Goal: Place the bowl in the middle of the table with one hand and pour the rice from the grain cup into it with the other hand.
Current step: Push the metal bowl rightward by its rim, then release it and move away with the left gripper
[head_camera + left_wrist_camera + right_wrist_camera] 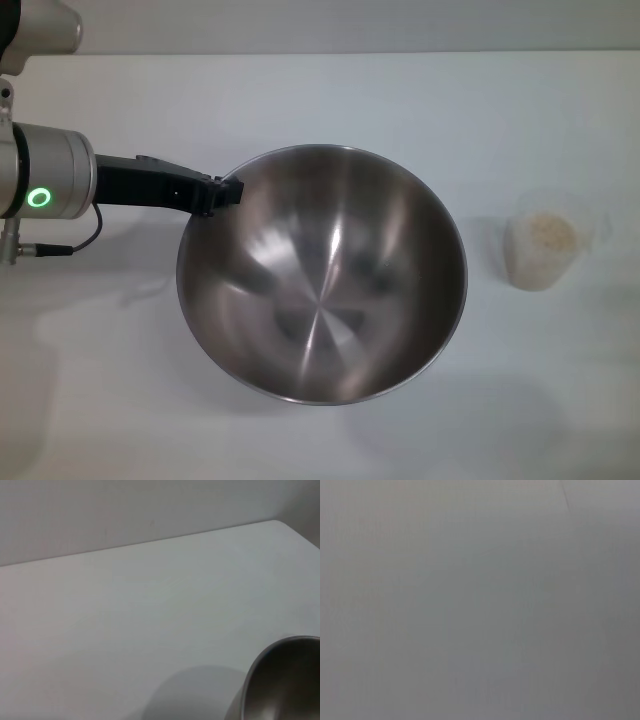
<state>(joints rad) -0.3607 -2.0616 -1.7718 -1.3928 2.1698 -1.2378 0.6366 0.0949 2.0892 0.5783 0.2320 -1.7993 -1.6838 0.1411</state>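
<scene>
While L gripper (228,190) fingers pinch the bowl (330,290) rim, grain cup (545,245) sits well apart, R side.

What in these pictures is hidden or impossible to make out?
- Right gripper: in no view; the right wrist view shows only blank grey.
- Left gripper: head view, jaws meet the bowl rim; grip unclear.
- Bowl: cut off by the left wrist view's edge.
- Grain cup: rice depth unclear through cloudy plastic.

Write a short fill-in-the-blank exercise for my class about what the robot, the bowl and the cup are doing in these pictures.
1. The left claw grips the rim of the ____.
2. The grain cup stands on the bowl's ____ side.
3. The cup holds ____.
4. Inside, the bowl is ____.

Missing words: bowl; right; rice; empty
</scene>
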